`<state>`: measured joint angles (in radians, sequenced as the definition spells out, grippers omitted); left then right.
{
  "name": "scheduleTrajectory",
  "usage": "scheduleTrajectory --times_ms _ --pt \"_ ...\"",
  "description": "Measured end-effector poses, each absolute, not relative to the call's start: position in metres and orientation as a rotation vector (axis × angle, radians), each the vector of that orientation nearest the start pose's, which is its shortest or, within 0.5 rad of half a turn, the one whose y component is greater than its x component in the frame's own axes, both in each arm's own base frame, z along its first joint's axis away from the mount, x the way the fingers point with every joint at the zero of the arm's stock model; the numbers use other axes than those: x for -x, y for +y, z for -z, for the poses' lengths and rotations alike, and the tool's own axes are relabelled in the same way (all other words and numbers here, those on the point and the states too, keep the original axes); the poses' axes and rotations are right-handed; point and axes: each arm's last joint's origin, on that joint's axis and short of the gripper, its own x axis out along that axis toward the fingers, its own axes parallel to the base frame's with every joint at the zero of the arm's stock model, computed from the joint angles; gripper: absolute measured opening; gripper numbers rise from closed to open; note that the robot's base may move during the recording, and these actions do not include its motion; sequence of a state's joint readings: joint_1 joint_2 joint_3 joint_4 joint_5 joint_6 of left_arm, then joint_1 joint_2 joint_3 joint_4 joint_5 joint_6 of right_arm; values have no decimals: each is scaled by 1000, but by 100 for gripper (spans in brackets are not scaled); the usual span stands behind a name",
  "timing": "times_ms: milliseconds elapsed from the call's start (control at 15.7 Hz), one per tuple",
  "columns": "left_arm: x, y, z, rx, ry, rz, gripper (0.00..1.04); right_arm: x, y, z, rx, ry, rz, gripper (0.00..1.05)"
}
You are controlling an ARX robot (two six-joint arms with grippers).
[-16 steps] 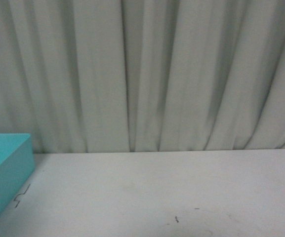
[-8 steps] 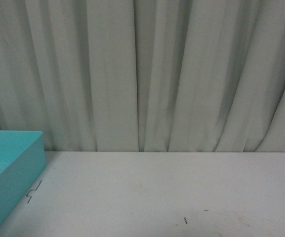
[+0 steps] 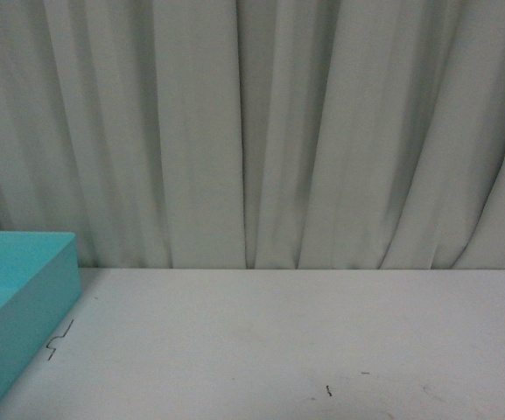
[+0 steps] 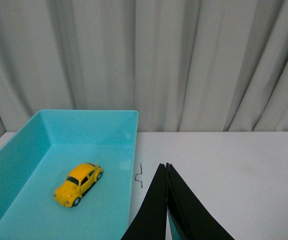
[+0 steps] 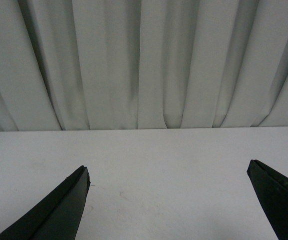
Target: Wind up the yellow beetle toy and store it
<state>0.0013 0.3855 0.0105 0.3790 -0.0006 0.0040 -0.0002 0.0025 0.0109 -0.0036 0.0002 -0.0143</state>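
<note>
In the front view, a smooth turquoise bin (image 3: 33, 289) with straight walls stood at the left edge of the matte white table (image 3: 305, 341), before a pleated pale curtain (image 3: 261, 131). In the left wrist view, the glossy, rounded yellow beetle toy (image 4: 78, 184) rested on its wheels on the bin's floor. The black tapered left gripper (image 4: 165, 166) was pressed together, holding nothing. In the right wrist view, the right gripper (image 5: 167, 167) was spread wide above the table. The front view matched half a second before; a second before, less of the bin showed.

No readable text, label or number shows anywhere.
</note>
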Motion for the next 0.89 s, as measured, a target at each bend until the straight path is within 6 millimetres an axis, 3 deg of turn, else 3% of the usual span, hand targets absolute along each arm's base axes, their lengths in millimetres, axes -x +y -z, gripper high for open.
scheduleTrajectory --times_ms 891 --pt "-97 0 -166 -4 3 -1 2 -97 0 -167 14 -4 0 98"
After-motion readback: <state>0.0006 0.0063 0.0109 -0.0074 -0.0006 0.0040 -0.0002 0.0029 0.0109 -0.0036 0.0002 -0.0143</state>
